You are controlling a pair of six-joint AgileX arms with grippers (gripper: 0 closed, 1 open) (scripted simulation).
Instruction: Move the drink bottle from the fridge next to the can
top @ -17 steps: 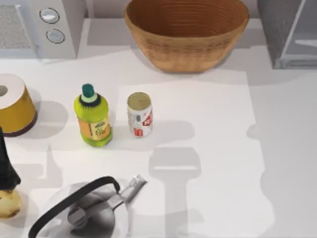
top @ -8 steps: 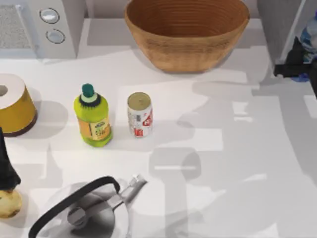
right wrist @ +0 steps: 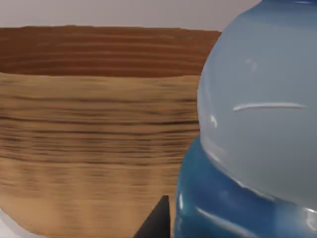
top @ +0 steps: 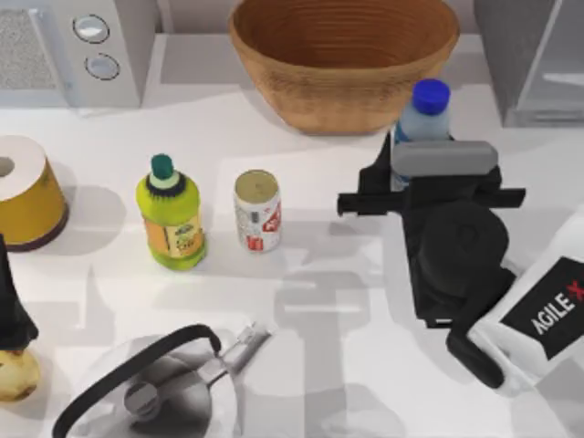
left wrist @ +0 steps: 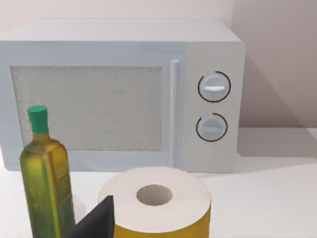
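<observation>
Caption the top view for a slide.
Right gripper carries the drink bottle upright past the basket toward the can.

I'm looking at a rendered kitchen counter: white table (top: pixel 365 365) carrying a microwave (left wrist: pixel 124 94) with two round knobs, a grey fridge (top: pixel 534 59), a woven basket (top: pixel 342 59), a steel kettle (top: pixel 164 388), an oil bottle (left wrist: pixel 44 173), a paper roll (left wrist: pixel 156 206).

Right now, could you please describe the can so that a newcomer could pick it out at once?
Start at the big wicker basket at the table's back. In front of it and slightly left stands the can, beside a yellow-green bottle. It is the short white-and-silver cylinder with red markings and a dull metal top, with no cap.
</observation>
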